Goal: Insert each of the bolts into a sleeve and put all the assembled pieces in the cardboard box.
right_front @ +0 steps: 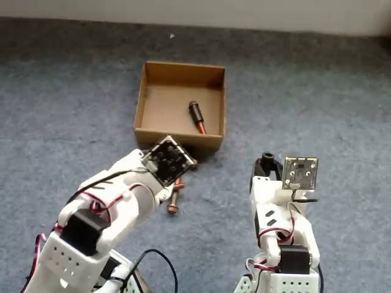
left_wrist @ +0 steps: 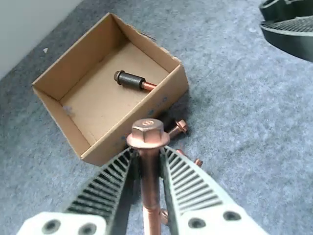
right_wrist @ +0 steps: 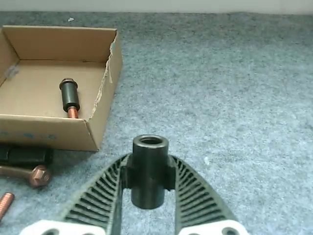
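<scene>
In the left wrist view my left gripper [left_wrist: 148, 152] is shut on a copper bolt [left_wrist: 148, 171], head pointing outward, just short of the cardboard box [left_wrist: 142, 120]. Inside the box [right_front: 177, 139] lies one assembled piece [right_front: 197, 116], a bolt in a black sleeve. My right gripper [right_wrist: 148, 166] is shut on a black sleeve [right_wrist: 149, 171], held upright with its bore showing, over carpet to the right of the box [right_wrist: 49, 131]. From above, that sleeve [right_front: 267, 163] sits at the tip of the right arm.
Loose parts lie on the grey carpet by the box's near wall: a copper bolt [right_wrist: 27, 174], a black sleeve [right_wrist: 24, 155] and another bolt [right_front: 175, 198]. Open carpet stretches to the right of the box and behind it.
</scene>
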Robot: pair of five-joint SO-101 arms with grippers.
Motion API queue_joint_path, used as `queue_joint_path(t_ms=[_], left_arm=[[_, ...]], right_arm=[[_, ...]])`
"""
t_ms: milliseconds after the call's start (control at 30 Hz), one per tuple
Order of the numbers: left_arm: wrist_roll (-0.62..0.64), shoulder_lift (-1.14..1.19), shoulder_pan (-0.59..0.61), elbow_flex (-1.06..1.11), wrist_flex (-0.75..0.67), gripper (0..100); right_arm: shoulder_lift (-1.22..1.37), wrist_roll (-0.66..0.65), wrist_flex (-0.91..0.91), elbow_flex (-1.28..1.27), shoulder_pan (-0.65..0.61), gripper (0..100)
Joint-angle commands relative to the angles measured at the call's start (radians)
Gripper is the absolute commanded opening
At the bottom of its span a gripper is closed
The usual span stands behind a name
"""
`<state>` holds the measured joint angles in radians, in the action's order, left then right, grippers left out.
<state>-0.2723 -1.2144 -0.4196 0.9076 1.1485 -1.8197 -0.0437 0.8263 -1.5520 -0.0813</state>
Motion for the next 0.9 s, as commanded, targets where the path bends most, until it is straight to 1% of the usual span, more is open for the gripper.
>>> queue_joint_path(t_ms=[0,167,367,567,600,700,867], left_arm=[[0.051,-0.122,0.053,0.082,-0.074,1],[0.123,-0.249,0.085,0.188,-0.132,1],[0.123,-0.443,0.116,0.298,-0.15,1],[0.124,-0.619,0.134,0.384,-0.15,1],[0.127,-0.621,0.143,0.387,-0.15,1],[0.193,-0.608,0.173,0.387,-0.155,1],[0.265,-0.608,0.234,0.384,-0.23,1]], right_arm=[[-0.016,-0.005,0.005,0.013,-0.024,0.6],[-0.016,-0.005,0.005,0.013,-0.065,0.6],[-0.016,-0.005,0.005,0.013,-0.077,0.6],[-0.016,-0.012,0.005,0.013,-0.154,0.6],[-0.016,-0.012,0.005,0.013,-0.163,0.6],[-0.016,-0.014,0.005,0.013,-0.214,0.6],[-0.016,-0.015,-0.001,0.015,-0.318,0.6]])
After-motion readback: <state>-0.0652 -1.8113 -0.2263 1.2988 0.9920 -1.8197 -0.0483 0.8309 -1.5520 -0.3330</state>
